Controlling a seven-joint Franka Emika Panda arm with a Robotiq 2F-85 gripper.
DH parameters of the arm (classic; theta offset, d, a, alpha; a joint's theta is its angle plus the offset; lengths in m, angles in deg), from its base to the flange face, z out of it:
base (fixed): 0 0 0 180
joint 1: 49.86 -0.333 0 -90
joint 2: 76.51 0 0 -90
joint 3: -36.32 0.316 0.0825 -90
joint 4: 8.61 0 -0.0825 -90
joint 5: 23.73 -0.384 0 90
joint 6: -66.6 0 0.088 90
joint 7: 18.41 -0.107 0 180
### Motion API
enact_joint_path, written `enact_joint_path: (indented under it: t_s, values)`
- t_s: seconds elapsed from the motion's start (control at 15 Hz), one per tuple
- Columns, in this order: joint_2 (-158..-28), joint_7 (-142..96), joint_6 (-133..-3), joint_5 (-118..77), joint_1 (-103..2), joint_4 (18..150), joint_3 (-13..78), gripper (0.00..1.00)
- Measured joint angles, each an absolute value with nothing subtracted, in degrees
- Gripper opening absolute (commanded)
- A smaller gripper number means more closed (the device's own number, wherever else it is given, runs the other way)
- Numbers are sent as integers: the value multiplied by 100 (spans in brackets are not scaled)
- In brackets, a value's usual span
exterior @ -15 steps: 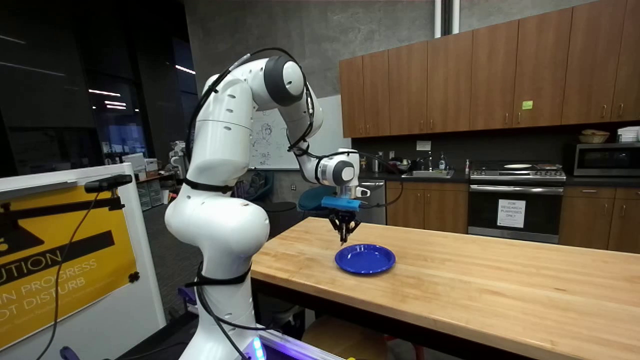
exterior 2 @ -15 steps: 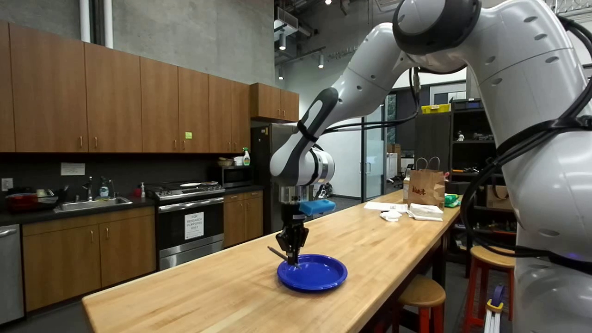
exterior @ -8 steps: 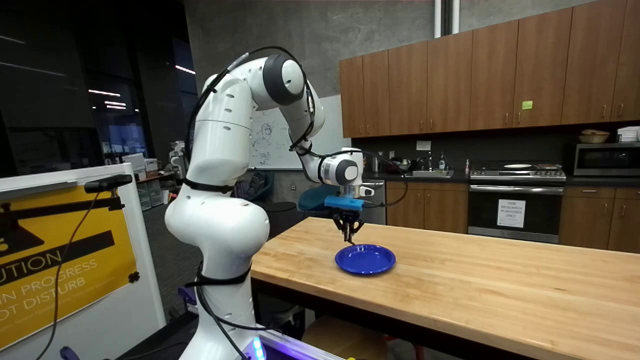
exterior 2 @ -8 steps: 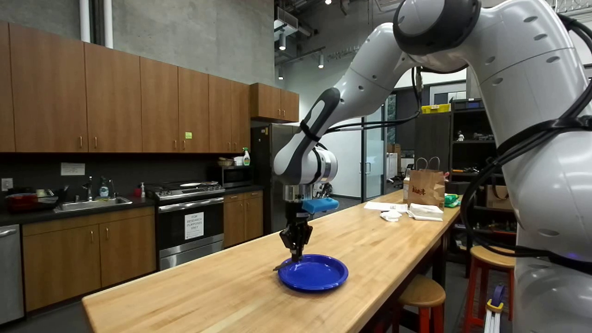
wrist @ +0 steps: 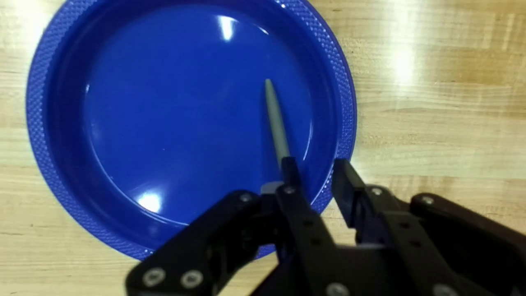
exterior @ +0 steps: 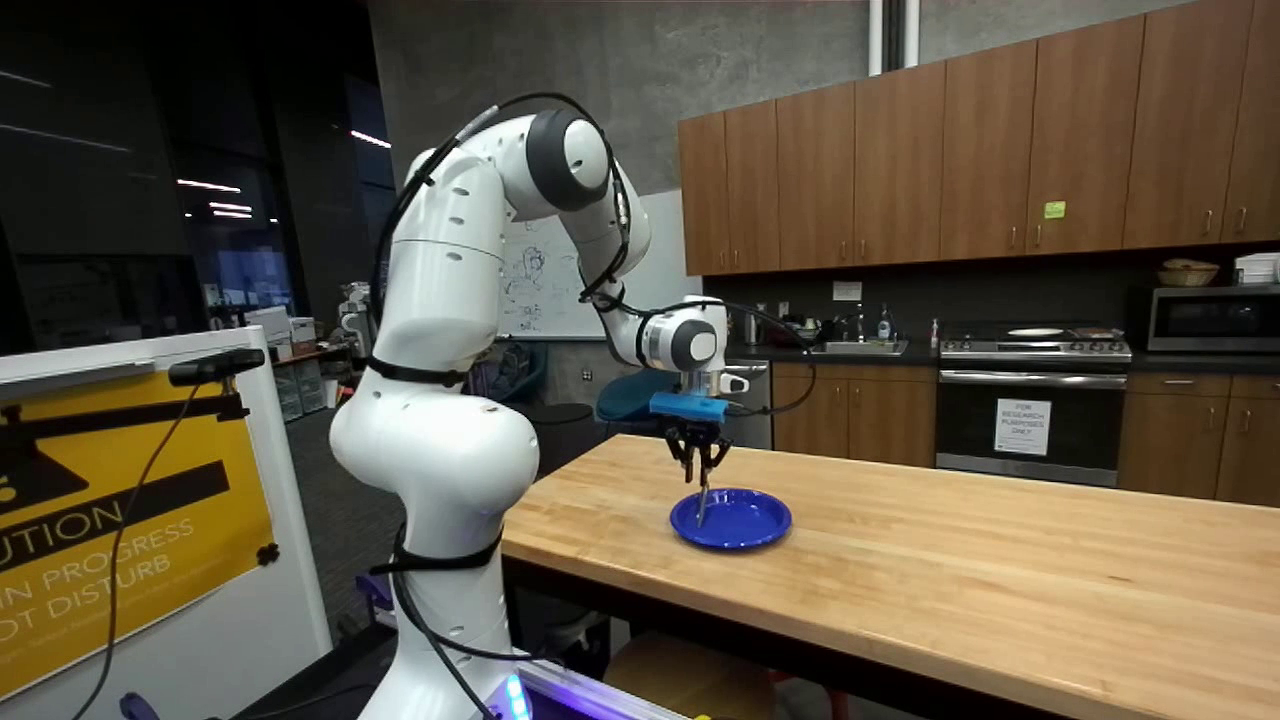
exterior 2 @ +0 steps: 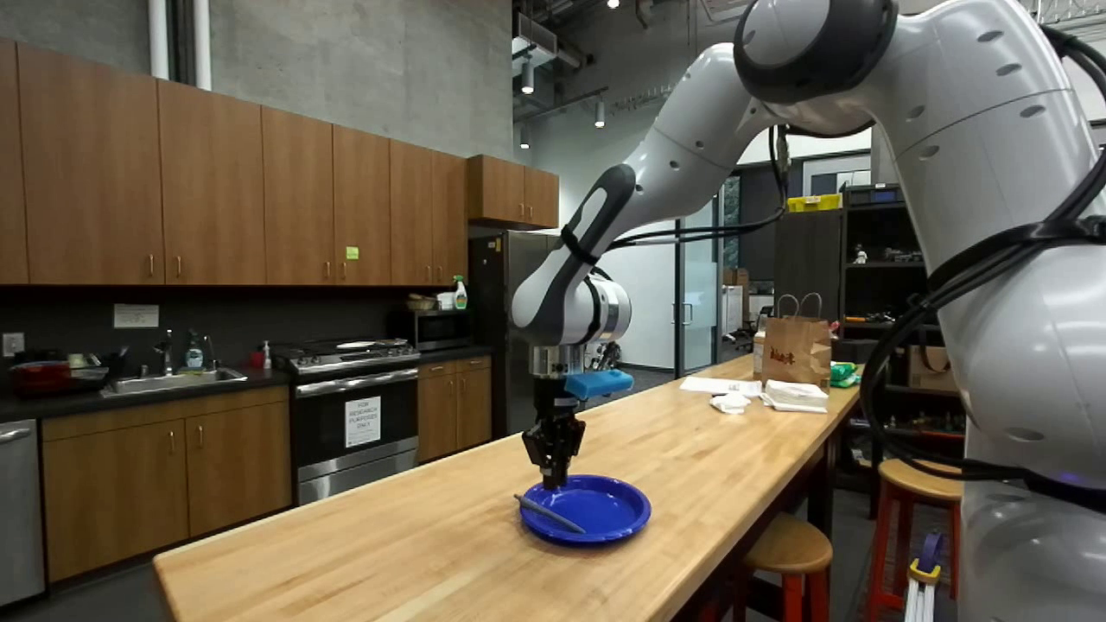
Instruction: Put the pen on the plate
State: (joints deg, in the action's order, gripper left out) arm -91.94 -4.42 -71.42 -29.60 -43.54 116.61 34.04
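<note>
End effector: in an exterior view, jaws partly spread, gripping nothing.
Pen: in an exterior view, slanted over plate rim, tip inside.
Plate: cut off in the wrist view; end effector hides pen's rear.

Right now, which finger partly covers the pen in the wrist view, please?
The finger nearer the blue plate's centre; the other finger overlaps the rim, not the pen.
</note>
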Motion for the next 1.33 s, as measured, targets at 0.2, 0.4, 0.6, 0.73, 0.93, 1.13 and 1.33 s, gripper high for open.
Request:
enact_joint_path:
  t_s: [0.2,0.4,0.6,0.73,0.93,1.13,1.33]
  values:
    - [-9209,-441,-7142,-2960,-4354,11661,3404,69]
    - [-9291,-623,-7145,-2898,-4445,11662,3453,87]
    - [-9515,-1149,-7212,-2833,-4741,11643,3593,81]
    - [-9551,-1147,-7216,-2835,-4778,11638,3602,94]
    - [-9539,-1091,-7216,-2835,-4629,11619,3568,94]
    - [-9541,-1084,-7215,-2835,-4613,11614,3573,100]
    - [-9542,-1093,-7360,-2835,-4616,11637,3573,100]
